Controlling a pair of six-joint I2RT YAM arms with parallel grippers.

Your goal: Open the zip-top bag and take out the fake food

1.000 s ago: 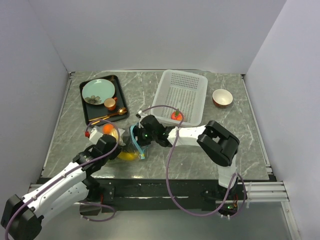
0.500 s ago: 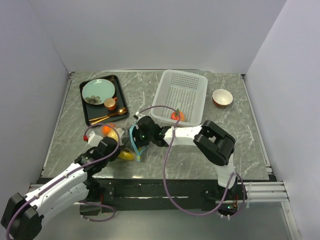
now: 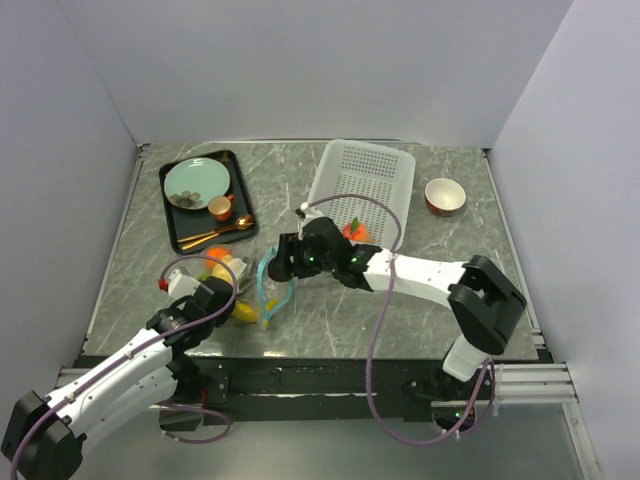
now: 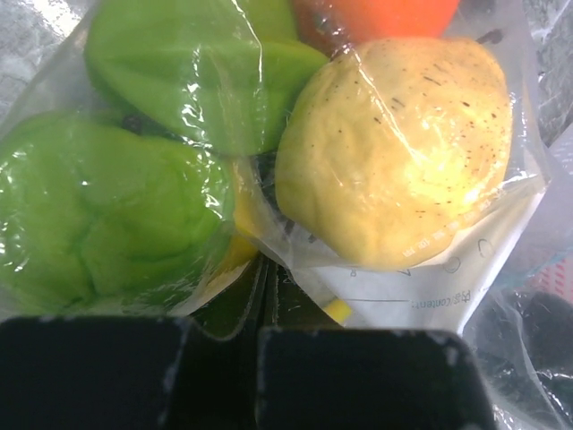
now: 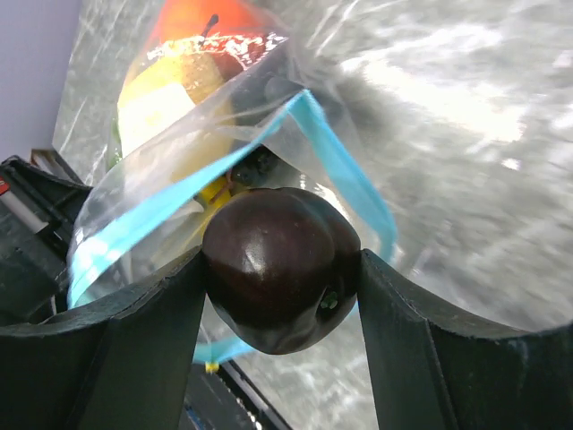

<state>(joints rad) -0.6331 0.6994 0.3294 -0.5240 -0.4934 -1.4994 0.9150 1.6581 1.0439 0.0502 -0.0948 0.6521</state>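
Observation:
The clear zip-top bag (image 3: 238, 283) lies at the front left of the table, and its teal zipper strip (image 5: 345, 175) gapes open in a loop. My left gripper (image 4: 264, 305) is shut on the bag's bottom edge. Pressed against that plastic are a yellow potato (image 4: 403, 152), green bell peppers and an orange (image 4: 376, 13). Just outside the bag's mouth, my right gripper (image 5: 282, 269) is shut on a dark brown ball (image 5: 277, 260), both fingers against its sides. In the top view the right gripper (image 3: 281, 264) is beside the zipper loop.
A white perforated basket (image 3: 370, 180) stands behind the right arm with an orange-red fruit (image 3: 352, 231) at its near edge. At the back left a black tray (image 3: 172, 228) carries a teal plate (image 3: 195, 183), an orange cup (image 3: 220, 207) and a gold spoon (image 3: 222, 235). A white bowl (image 3: 444, 195) with a brown outside sits back right.
The right arm's elbow has swung out to the right, and its gripper has closed on the dark ball and drawn back from the bag's mouth. The left gripper and bag shifted slightly down-left.

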